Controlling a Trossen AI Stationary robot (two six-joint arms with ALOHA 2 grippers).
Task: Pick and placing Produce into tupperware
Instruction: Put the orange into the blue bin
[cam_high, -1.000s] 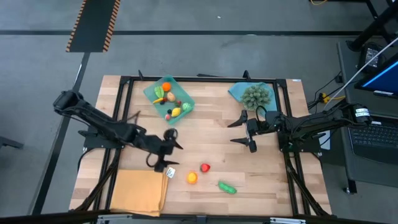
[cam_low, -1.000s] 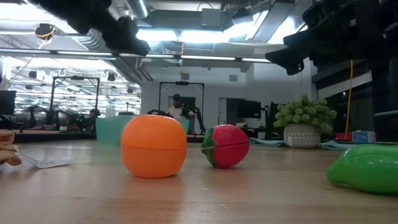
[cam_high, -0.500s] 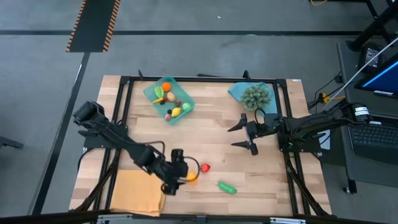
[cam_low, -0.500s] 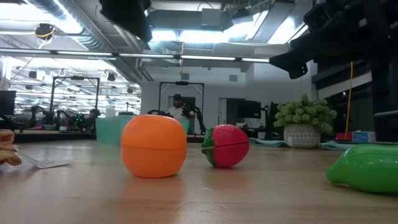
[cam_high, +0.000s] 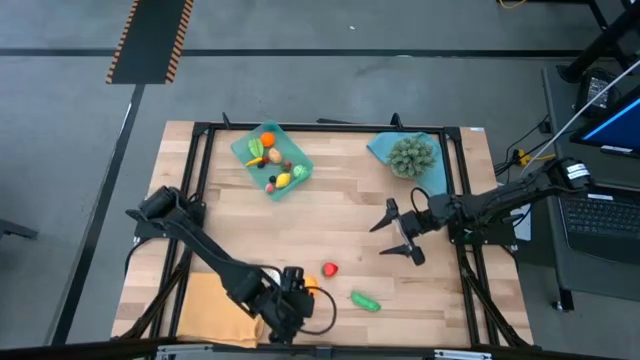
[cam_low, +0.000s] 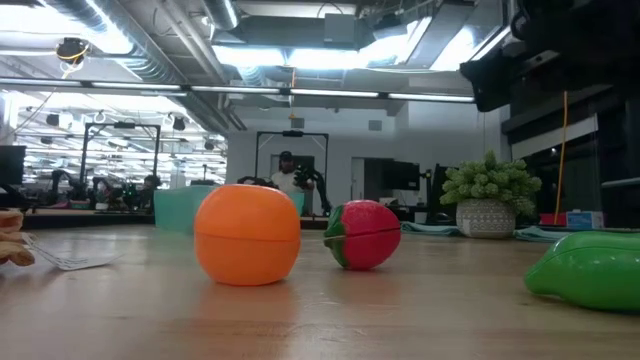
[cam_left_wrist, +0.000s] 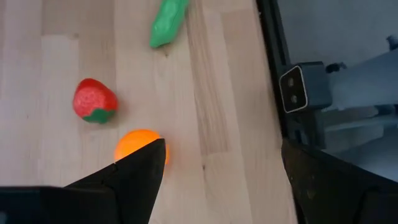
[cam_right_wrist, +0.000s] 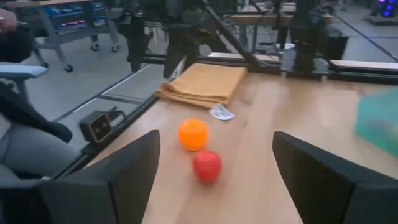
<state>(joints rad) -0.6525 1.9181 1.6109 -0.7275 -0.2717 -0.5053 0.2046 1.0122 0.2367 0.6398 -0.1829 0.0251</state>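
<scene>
The left gripper (cam_high: 297, 300) hangs with its fingers spread over the table's (cam_high: 340, 215) front edge, just beside the orange (cam_high: 309, 285); its wrist view looks down past its own dark fingers (cam_left_wrist: 134, 174) onto the orange (cam_left_wrist: 138, 144), the strawberry (cam_left_wrist: 94, 101) and the green pod (cam_left_wrist: 168, 23), and nothing lies between the fingers. These three pieces rest on the bare wood near the front edge, apart from each other: the orange nearest the left gripper, the strawberry (cam_high: 329, 269) a little farther in, the pod (cam_high: 366, 301) toward the right. The tray (cam_high: 271, 159) sits near the back edge, left of the middle, and holds several small pieces of produce (cam_high: 276, 160). The right gripper (cam_high: 403, 231) hovers released over the right half of the table, fingers wide apart, holding nothing. A bushy green cluster (cam_high: 411, 155) sits near the back right corner, and a tan cloth (cam_high: 215, 308) lies at the front left corner, just beside the left arm.
</scene>
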